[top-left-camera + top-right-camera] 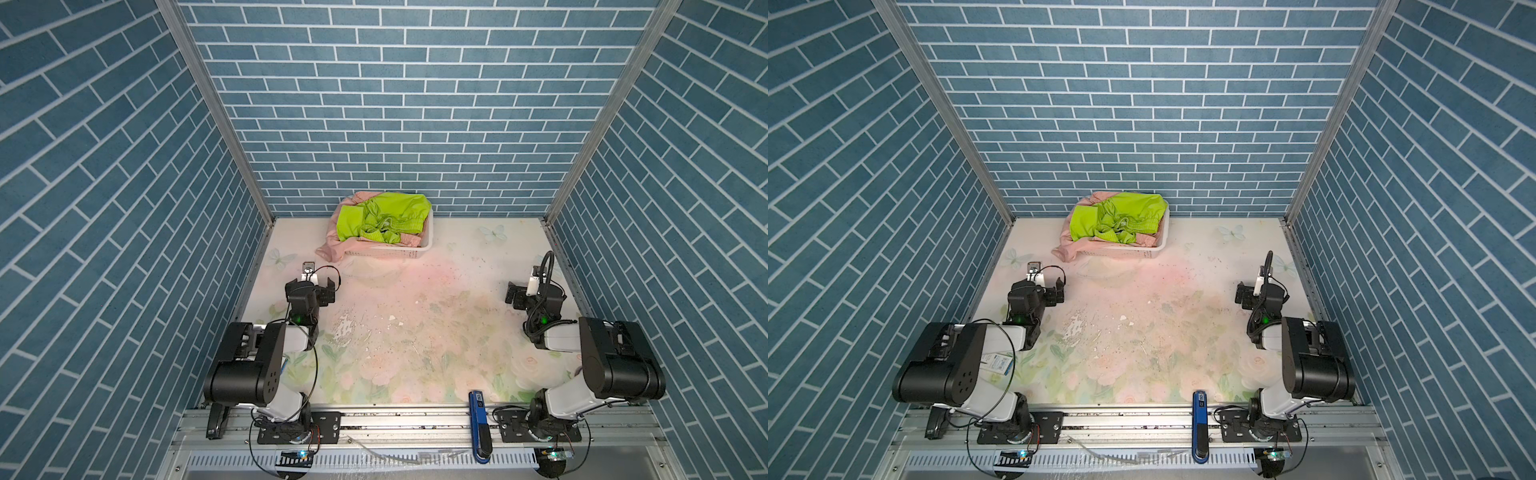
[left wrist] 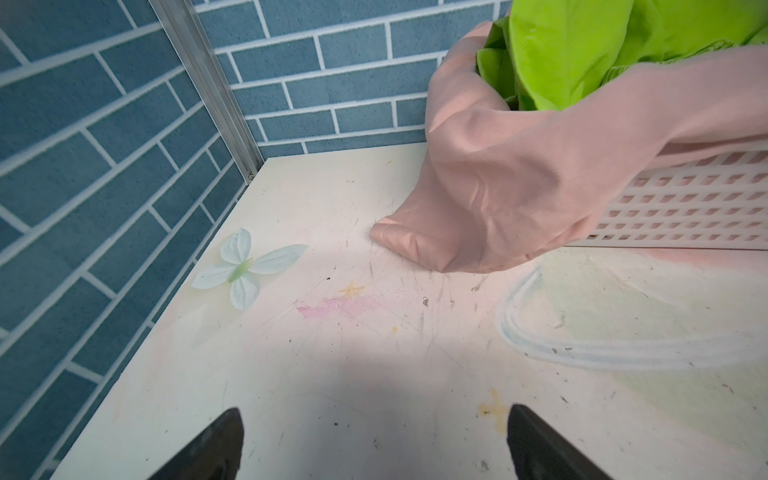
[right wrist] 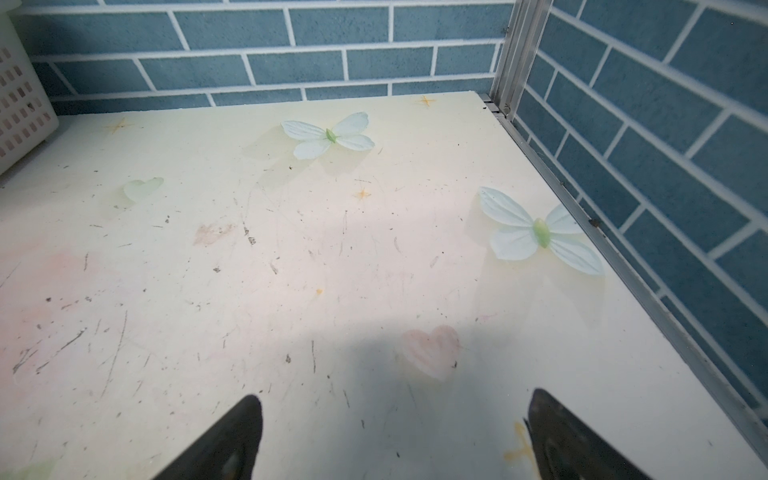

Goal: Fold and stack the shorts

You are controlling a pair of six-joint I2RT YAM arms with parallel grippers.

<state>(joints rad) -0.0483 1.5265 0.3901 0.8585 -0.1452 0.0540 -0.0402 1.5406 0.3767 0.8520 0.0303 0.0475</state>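
Clearly nothing is folded: the green shorts (image 1: 382, 216) lie on the pink shorts (image 1: 328, 246) in the basket (image 1: 388, 252) by the back wall, one pink leg spilling onto the table (image 1: 436, 332). My left gripper (image 2: 374, 411) and right gripper (image 3: 395, 397) hover spread wide and empty, I think to leave the middle free for folding.

Floral table (image 1: 415, 332), white basket (image 1: 386, 252), pink shorts (image 1: 330, 249) draped

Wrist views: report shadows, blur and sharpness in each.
Left wrist view: a soft grey shadow lies on the table ahead of the open left tool, whose tips are blurred; the pink shorts are sharp. Right wrist view: a like shadow ahead of the open right tool, tips blurred too; the butterfly print is sharp.
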